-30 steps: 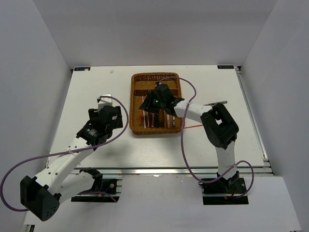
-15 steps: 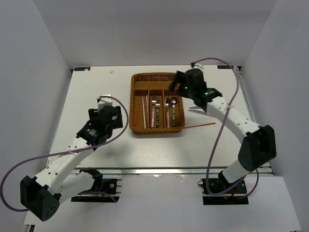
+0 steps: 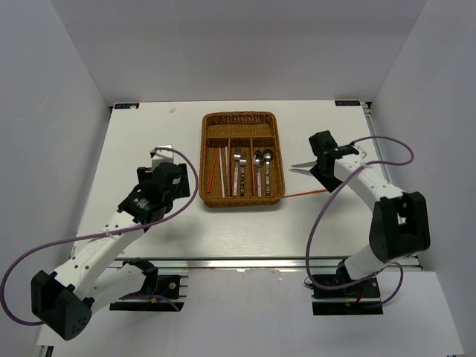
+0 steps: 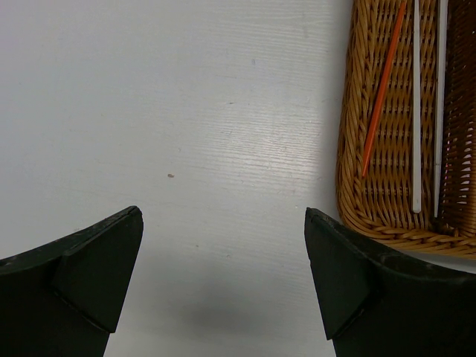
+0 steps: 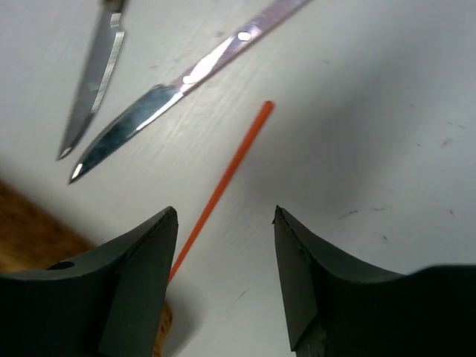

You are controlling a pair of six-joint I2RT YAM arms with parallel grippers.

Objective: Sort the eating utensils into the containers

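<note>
Just ahead of the right gripper (image 5: 223, 223), jaws parted and empty, lies a red chopstick (image 5: 230, 160), seemingly lined up for grasping; the left gripper (image 4: 223, 216) gapes wide, holding nothing.

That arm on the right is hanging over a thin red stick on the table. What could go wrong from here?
The red chopstick is thin and lies flat on the table, so the right tool, its jaws open astride it, may close and slip off. The table knives lie close beside it and could get nudged or pinched too. The wicker tray is near the tool, which might bump it.
</note>
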